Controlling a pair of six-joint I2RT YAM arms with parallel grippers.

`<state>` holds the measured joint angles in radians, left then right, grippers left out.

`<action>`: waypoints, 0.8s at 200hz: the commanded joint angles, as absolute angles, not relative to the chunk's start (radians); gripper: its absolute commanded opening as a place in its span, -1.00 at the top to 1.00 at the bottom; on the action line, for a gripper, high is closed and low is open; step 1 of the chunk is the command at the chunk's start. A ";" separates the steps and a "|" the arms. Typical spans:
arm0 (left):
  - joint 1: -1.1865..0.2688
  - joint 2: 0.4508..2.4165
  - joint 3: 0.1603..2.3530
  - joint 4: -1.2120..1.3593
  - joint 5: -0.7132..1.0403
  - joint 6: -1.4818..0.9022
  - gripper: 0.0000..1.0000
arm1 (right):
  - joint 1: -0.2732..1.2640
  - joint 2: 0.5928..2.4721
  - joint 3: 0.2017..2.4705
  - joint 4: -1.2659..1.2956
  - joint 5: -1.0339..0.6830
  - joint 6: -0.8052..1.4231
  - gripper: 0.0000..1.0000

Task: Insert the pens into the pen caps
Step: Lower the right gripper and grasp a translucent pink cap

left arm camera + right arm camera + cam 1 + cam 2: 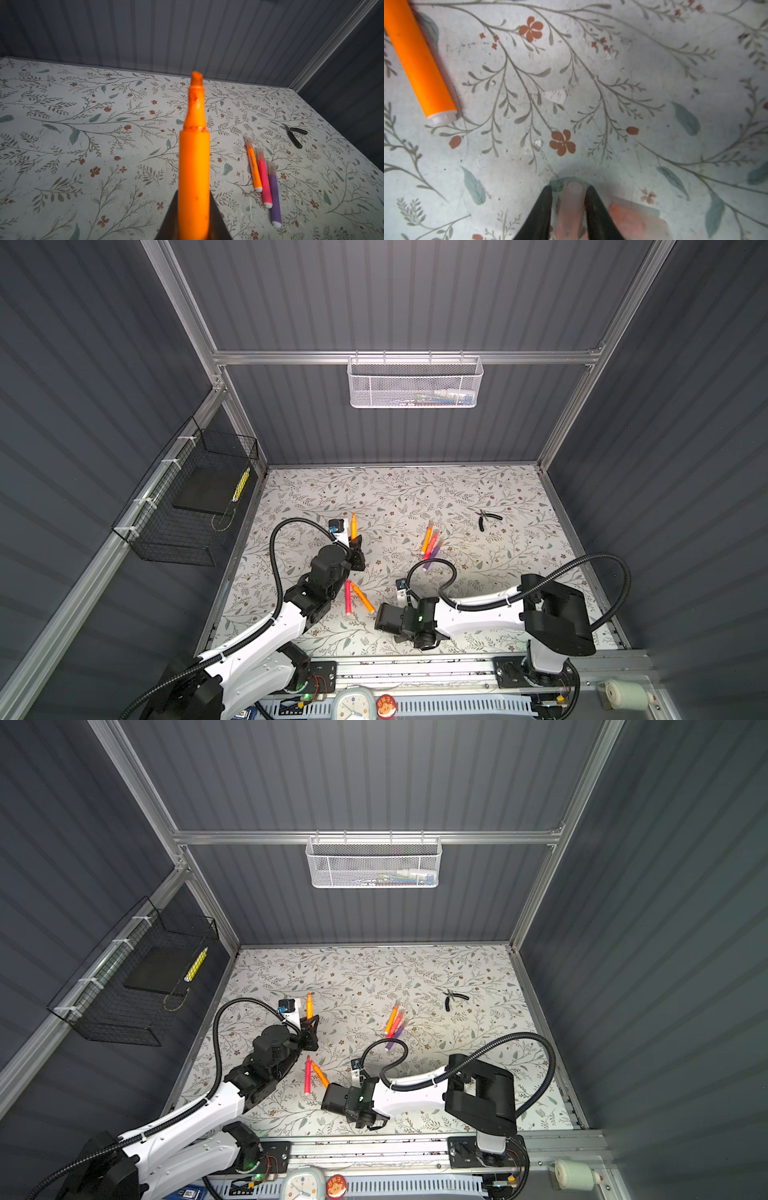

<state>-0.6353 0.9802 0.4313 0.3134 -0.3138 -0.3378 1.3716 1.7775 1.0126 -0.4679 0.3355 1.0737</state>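
Your work surface is a floral mat [415, 497], scuffed in places and boxed in by grey ribbed walls [395, 294] on an aluminium frame. A white basket [414, 383] hangs on the far rail and a black basket [187, 506] on the left wall. Pliers [486, 517] lie far right on the mat, well apart from the rest.

Your left gripper [356, 545] is pinched on an orange pen [353, 526] left of centre, its bare tip pointing toward the far wall. Right of centre, three pens [430, 545] lie side by side, orange, pink and purple, all capped. Nearer you, between the arms, a pink pen [348, 597] and a second orange pen [362, 597] form a narrow V, far ends almost meeting.

Your right gripper [568, 188] sits low over the near middle of the mat with a pinkish cap [572, 207] between its fingers [542, 207]. You cannot tell whether they press it, because a thin blurred gap shows on one side. In both top views the wrist hides those fingers and the cap. Another cap [637, 222] just beside it is blurred and cut by the frame edge. What lies in the white basket is too small to make out through the mesh.
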 commanded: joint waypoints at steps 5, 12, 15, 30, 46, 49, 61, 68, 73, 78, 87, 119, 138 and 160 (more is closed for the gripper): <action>-0.632 0.967 0.433 0.309 -0.307 -0.353 1.00 | 1.374 1.807 1.003 -0.464 0.340 1.084 0.44; -0.632 0.953 0.428 0.311 -0.287 -0.350 1.00 | 1.373 1.807 0.998 -0.452 0.340 1.083 0.48; -0.632 0.947 0.426 0.313 -0.274 -0.346 1.00 | 1.373 1.806 0.996 -0.450 0.338 1.083 0.49; -0.632 0.916 0.413 0.320 -0.213 -0.321 1.00 | 1.369 1.804 0.988 -0.431 0.338 1.077 0.53; -0.632 0.898 0.413 0.310 -0.178 -0.304 1.00 | 1.362 1.789 0.982 -0.412 0.346 1.068 0.56; -0.632 0.896 0.415 0.307 -0.174 -0.300 1.00 | 1.359 1.785 0.981 -0.409 0.349 1.066 0.57; -0.632 0.900 0.427 0.291 -0.156 -0.290 1.00 | 1.345 1.761 0.982 -0.396 0.359 1.051 0.60; -0.632 0.905 0.433 0.288 -0.142 -0.289 1.00 | 1.334 1.742 0.982 -0.395 0.358 1.036 0.62; -0.632 0.910 0.435 0.289 -0.131 -0.289 1.00 | 1.326 1.724 0.981 -0.362 0.358 1.026 0.64; -0.632 0.915 0.436 0.293 -0.117 -0.291 1.00 | 1.319 1.704 0.977 -0.349 0.363 1.015 0.65; -0.632 0.924 0.435 0.306 -0.088 -0.294 1.00 | 1.312 1.662 0.965 -0.325 0.382 0.993 0.67; -0.632 0.961 0.441 0.361 0.049 -0.296 1.00 | 1.260 1.494 0.890 -0.219 0.437 0.926 0.75; -0.632 0.984 0.473 0.356 0.124 -0.294 1.00 | 1.207 1.350 0.802 -0.131 0.435 0.911 0.84; -0.633 0.991 0.478 0.386 0.183 -0.310 1.00 | 1.134 1.156 0.660 0.008 0.416 0.884 0.84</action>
<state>-0.6350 0.9886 0.4332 0.3351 0.0628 -0.3172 1.1885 1.3037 0.7738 -0.1390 0.3939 0.9344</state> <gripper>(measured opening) 0.175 0.165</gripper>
